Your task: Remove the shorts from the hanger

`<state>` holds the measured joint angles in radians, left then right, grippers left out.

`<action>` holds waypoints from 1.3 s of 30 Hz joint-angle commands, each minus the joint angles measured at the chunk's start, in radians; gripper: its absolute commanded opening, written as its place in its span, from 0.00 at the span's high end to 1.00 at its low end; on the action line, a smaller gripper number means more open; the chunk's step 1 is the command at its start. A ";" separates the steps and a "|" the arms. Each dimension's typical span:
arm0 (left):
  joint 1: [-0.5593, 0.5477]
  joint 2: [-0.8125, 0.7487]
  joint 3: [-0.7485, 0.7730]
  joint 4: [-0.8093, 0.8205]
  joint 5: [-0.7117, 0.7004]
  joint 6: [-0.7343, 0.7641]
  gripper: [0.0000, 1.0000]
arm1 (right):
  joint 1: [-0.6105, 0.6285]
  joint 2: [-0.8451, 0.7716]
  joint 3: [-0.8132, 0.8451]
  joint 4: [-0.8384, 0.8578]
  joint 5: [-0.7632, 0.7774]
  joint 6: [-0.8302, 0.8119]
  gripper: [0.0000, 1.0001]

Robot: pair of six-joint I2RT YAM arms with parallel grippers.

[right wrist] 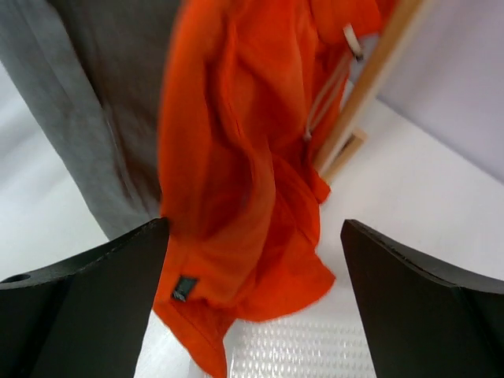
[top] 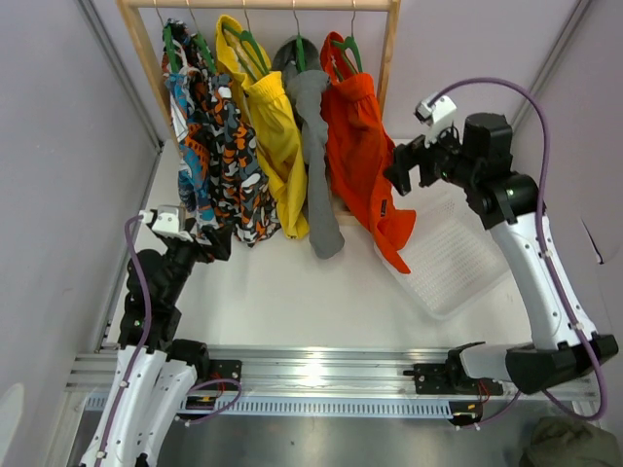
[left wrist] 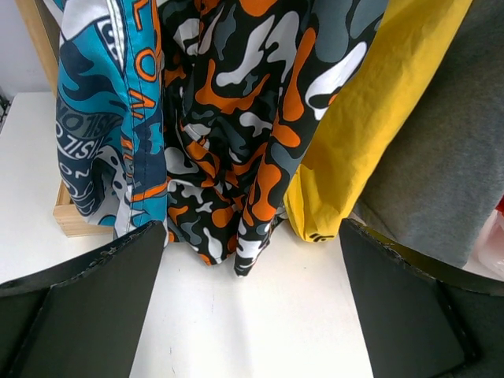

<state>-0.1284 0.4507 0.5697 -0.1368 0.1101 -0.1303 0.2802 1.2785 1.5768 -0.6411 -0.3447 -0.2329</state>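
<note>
The bright orange-red shorts (top: 362, 146) hang on a dark green hanger (top: 346, 53) at the right end of the wooden rack, their lower leg draped toward the white basket. In the right wrist view the shorts (right wrist: 236, 157) fill the middle, with a small dark label (right wrist: 184, 287) low on the left. My right gripper (top: 404, 165) is open, raised just right of the shorts; in its own view (right wrist: 253, 227) the cloth hangs ahead of the wide-open jaws. My left gripper (top: 209, 243) is open and empty by the rack's left end (left wrist: 252, 228).
Other hangers on the rack (top: 389, 58) carry yellow shorts (top: 273, 136), a grey garment (top: 313, 146), camouflage shorts (top: 229, 156) and blue patterned shorts (top: 185, 126). A white basket (top: 458, 263) lies at the right, under the right arm. Walls close both sides.
</note>
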 commanded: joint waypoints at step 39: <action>-0.007 0.079 0.024 -0.006 -0.020 0.041 0.01 | 0.097 0.762 1.017 0.175 0.253 0.363 0.47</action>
<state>-0.1287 0.5255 0.5697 -0.1665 0.0818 -0.1112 0.3706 2.0212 2.5484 -0.5186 -0.1181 0.1493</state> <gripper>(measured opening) 0.991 0.540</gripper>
